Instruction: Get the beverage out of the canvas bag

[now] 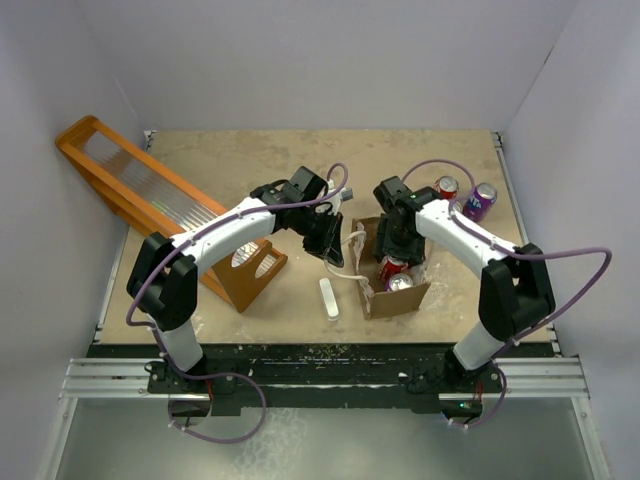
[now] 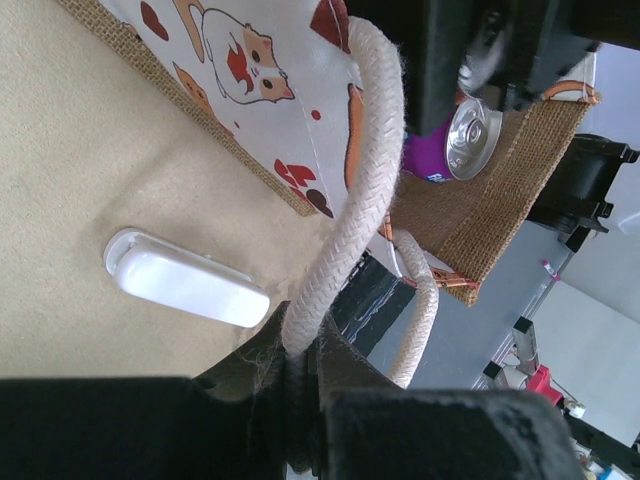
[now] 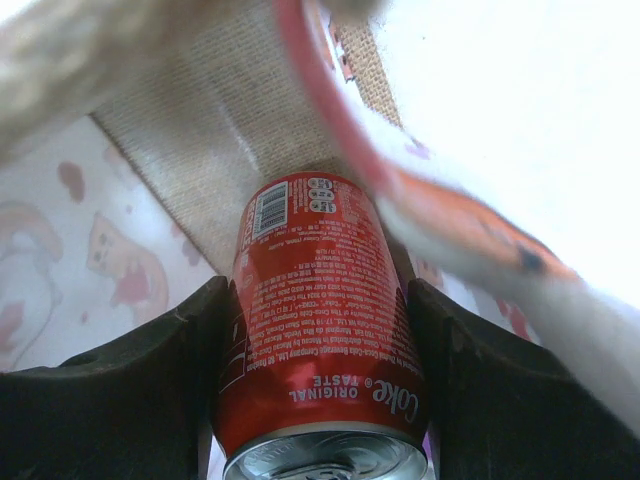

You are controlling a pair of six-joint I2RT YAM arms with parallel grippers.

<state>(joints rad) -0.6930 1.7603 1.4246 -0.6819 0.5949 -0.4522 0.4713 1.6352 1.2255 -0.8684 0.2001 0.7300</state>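
Rope handle pinched in left tool, canvas bag beyond

The brown canvas bag, its white side panels printed with red cats, stands open just right of frame centre, one white rope handle held in a loose curve. A red Coke can sits inside it.

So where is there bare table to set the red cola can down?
Far middle, between the long orange wooden rack and the red can and purple can at far right. Crowded around the small brown canvas bag and white oblong object.
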